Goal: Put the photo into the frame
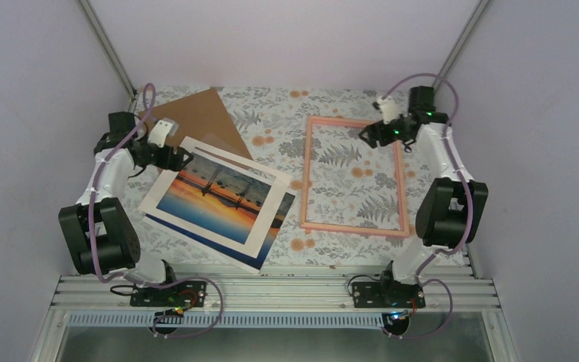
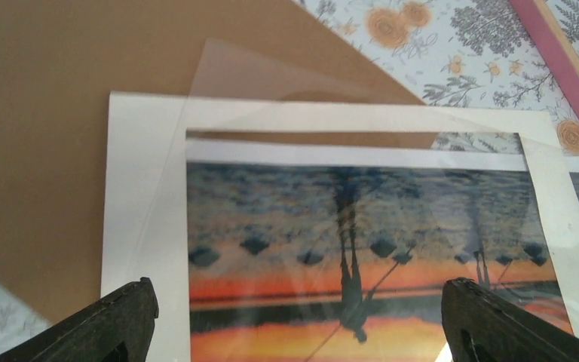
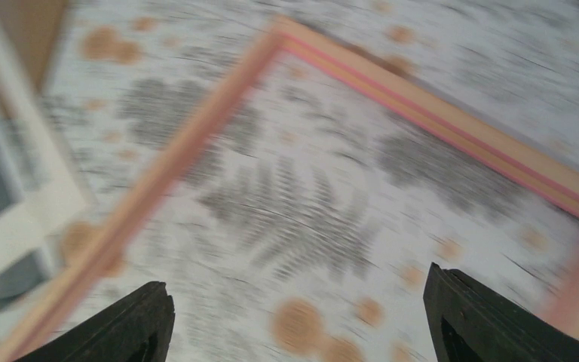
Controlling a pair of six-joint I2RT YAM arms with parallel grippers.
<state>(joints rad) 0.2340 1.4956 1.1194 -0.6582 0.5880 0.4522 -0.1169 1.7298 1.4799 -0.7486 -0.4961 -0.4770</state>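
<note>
The photo (image 1: 215,196), an orange sunset over blue water, lies left of centre under a white mat board (image 1: 164,192), with its lower right corner sticking out. The thin pink frame (image 1: 304,173) lies flat to its right, with only the tablecloth inside it. My left gripper (image 1: 185,157) hovers open over the far left corner of the stack. In the left wrist view its fingers (image 2: 299,290) straddle the photo (image 2: 362,249) without holding it. My right gripper (image 1: 366,134) is open above the frame's far end. The right wrist view is blurred, showing the gripper (image 3: 298,283) over the frame (image 3: 437,121).
A brown cardboard sheet (image 1: 200,117) lies at the back left, partly under the mat board (image 2: 143,196). A clear sheet (image 2: 271,75) rests over the stack. A floral tablecloth (image 1: 271,128) covers the table. Walls close in the back and both sides.
</note>
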